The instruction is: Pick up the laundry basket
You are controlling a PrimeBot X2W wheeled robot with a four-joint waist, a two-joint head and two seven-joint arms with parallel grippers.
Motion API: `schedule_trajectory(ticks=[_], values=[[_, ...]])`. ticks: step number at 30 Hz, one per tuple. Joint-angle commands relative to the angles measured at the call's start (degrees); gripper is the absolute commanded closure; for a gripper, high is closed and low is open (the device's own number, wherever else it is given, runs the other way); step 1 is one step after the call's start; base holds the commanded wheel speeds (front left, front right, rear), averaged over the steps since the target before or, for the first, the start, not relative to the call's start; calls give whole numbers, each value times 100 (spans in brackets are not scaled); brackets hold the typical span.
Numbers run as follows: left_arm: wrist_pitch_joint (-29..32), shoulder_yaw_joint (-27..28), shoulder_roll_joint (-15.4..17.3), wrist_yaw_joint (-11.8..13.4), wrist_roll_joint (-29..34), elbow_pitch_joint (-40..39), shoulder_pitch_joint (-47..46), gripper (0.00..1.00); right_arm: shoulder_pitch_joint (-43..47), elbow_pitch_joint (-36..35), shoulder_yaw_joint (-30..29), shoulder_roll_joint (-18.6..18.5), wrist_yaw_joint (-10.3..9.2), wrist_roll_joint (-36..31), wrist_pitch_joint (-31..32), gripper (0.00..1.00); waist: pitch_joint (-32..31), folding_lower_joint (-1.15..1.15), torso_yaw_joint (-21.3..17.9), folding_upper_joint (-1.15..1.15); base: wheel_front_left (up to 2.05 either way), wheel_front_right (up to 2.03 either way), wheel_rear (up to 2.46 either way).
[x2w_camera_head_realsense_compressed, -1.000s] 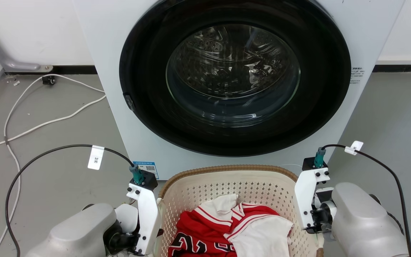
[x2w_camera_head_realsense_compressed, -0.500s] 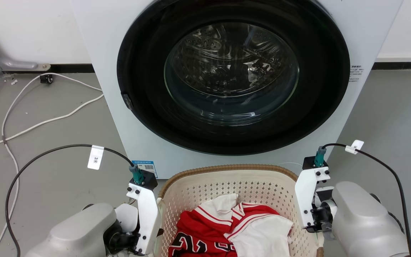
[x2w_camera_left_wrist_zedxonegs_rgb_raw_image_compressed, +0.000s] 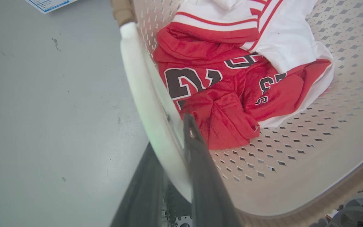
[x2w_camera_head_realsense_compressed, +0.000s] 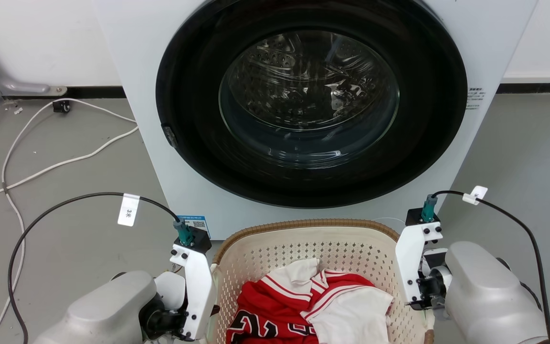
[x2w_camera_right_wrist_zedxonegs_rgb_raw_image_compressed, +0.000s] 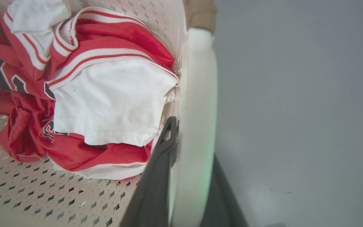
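We hold the laundry basket (x2w_camera_head_realsense_compressed: 313, 248) just before the washing machine (x2w_camera_head_realsense_compressed: 127, 95), long axis running 9 to 3 o'clock — left claw (x2w_camera_left_wrist_zedxonegs_rgb_raw_image_compressed: 169, 135) clamped on its 9 o'clock handle (x2w_camera_left_wrist_zedxonegs_rgb_raw_image_compressed: 140, 82), right claw (x2w_camera_right_wrist_zedxonegs_rgb_raw_image_compressed: 192, 138) clamped at 3 o'clock, so we judge a level lift.

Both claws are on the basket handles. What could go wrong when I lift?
1. The left claw and right claw each pinch only a smooth white handle of the laundry basket; an uneven lift could let one slip.
2. The basket's far rim sits close to the washing machine; rising forward may bump it.
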Motion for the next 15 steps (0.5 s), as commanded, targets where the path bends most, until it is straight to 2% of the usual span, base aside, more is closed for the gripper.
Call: schedule_trajectory(ticks=[1, 15], values=[[-10, 9, -115, -117, -4, -103, -84, 100, -83, -8, 38, 20, 16, 12, -20, 100, -2, 0, 5, 0, 0, 0, 0], [20, 8, -114, -118, -19, -86, -72, 100, -90, 28, 79, 24, 16, 63, -43, 100, -20, 0, 2, 0, 0, 0, 0]])
